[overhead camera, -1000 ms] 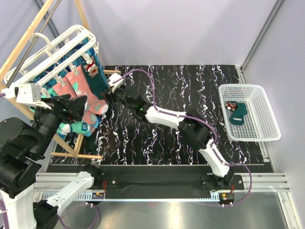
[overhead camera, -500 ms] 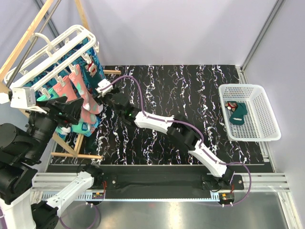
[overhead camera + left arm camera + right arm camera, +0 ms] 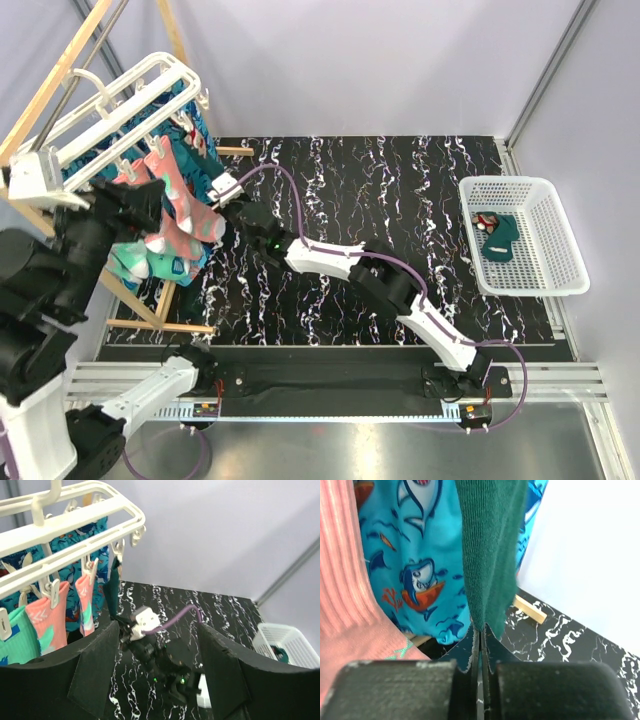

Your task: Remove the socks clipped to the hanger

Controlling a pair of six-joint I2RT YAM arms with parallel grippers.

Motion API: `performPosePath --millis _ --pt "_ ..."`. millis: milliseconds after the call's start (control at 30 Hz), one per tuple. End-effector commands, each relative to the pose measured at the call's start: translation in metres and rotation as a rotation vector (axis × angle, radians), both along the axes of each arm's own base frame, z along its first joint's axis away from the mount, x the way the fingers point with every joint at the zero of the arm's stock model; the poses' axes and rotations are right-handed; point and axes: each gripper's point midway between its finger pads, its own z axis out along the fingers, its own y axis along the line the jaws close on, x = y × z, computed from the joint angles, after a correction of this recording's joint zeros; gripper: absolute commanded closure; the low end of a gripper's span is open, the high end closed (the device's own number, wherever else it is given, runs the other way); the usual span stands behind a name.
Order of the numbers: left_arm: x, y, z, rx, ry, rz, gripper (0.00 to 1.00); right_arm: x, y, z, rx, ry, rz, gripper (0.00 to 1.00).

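Right arm holds a sock's lower end.
The right fingers (image 3: 467, 652) are clenched on the dark teal sock (image 3: 490, 555), which hangs lengthwise straight down from the hanger (image 3: 115, 505) above them. The left fingers (image 3: 95, 670) are splayed and empty nearby.

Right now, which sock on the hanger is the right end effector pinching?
The dark green sock: its lower tip is clamped in the right end effector. The coral-pink sock beside it and the blue shark-print cloth behind hang free.

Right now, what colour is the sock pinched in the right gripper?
A dark teal-green knit sock; the right wrist view shows it best.
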Motion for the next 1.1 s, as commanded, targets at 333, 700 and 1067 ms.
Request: performPosePath --millis 333,700,1067 --pt "0.092 -0.007 0.009 -0.006 0.060 0.201 0.29 -0.033 -0.051 0.111 0.177 -0.067 0.128 1.00" --pt "0.156 -0.018 -0.007 -0.047 0.164 0.243 0.26 -0.040 -0.062 0.139 0.288 0.113 0.429 1.00" --pt "0.182 -0.002 -0.030 -0.027 0.204 0.356 0.28 -0.055 -0.091 0.139 0.362 0.171 0.503 1.00"
